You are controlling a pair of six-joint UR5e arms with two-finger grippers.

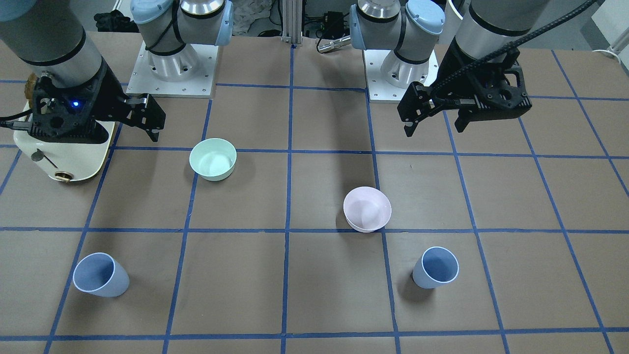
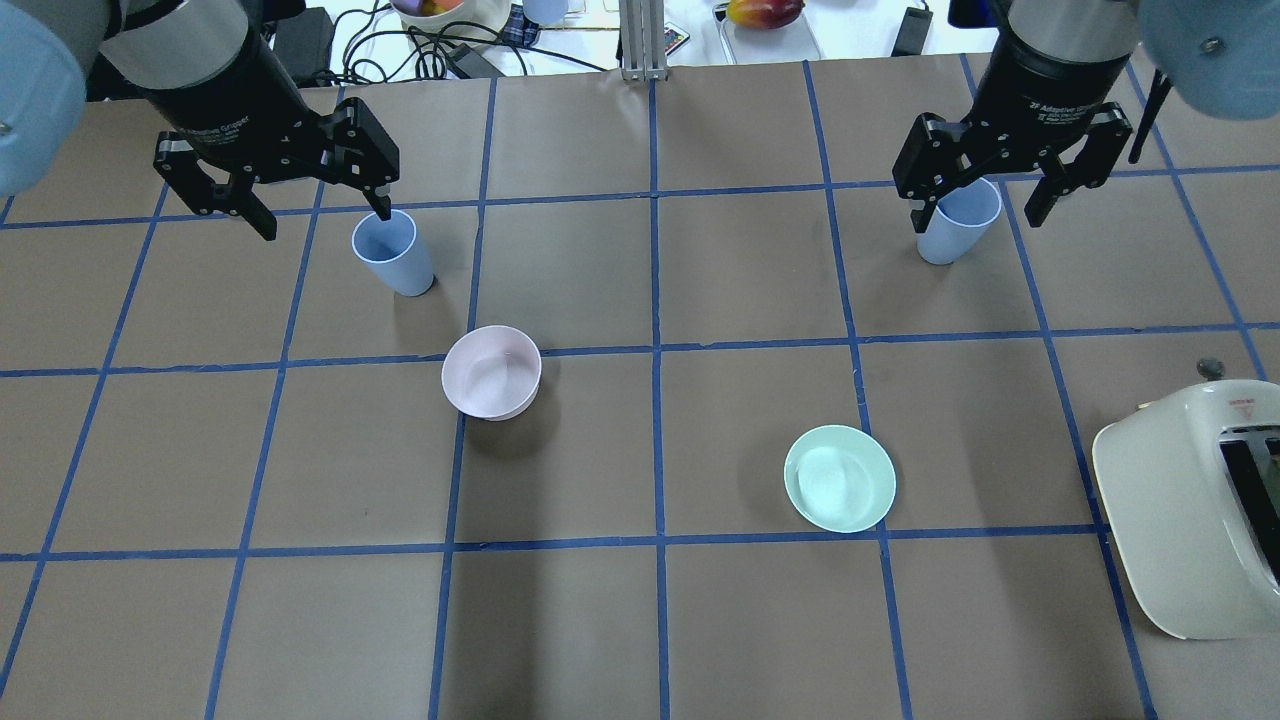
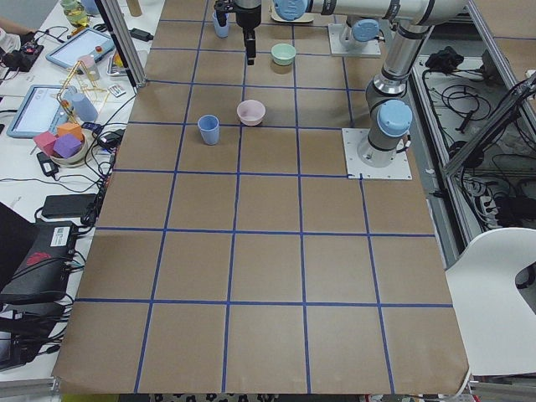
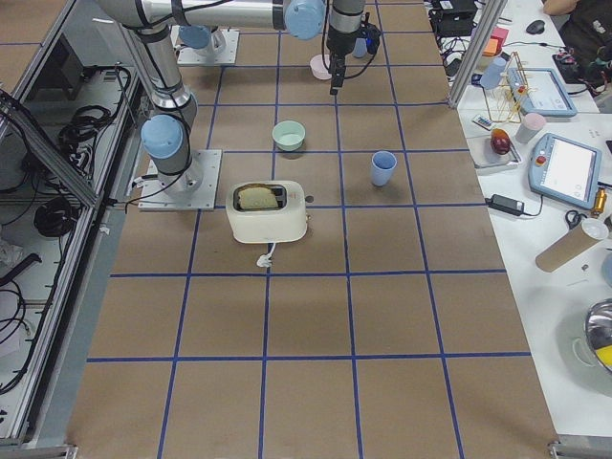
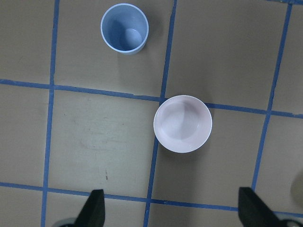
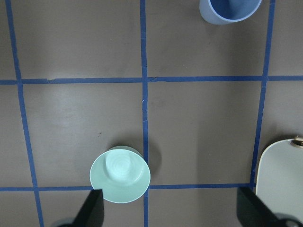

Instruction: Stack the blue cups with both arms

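Observation:
Two blue cups stand upright on the table, far apart. One cup (image 2: 393, 252) (image 1: 436, 268) is on my left side, at the top of the left wrist view (image 5: 124, 29). The other cup (image 2: 958, 220) (image 1: 100, 275) is on my right side, at the top edge of the right wrist view (image 6: 230, 9). My left gripper (image 2: 325, 220) (image 5: 174, 210) hangs open and empty high above the table, back from its cup. My right gripper (image 2: 978, 220) (image 6: 174, 210) is likewise open, empty and high.
A pale pink bowl (image 2: 491, 372) (image 5: 182, 124) sits near the left cup. A mint-green bowl (image 2: 840, 478) (image 6: 120, 175) sits right of centre. A cream toaster (image 2: 1190, 510) (image 1: 64, 157) stands on the table's right side, below my right arm.

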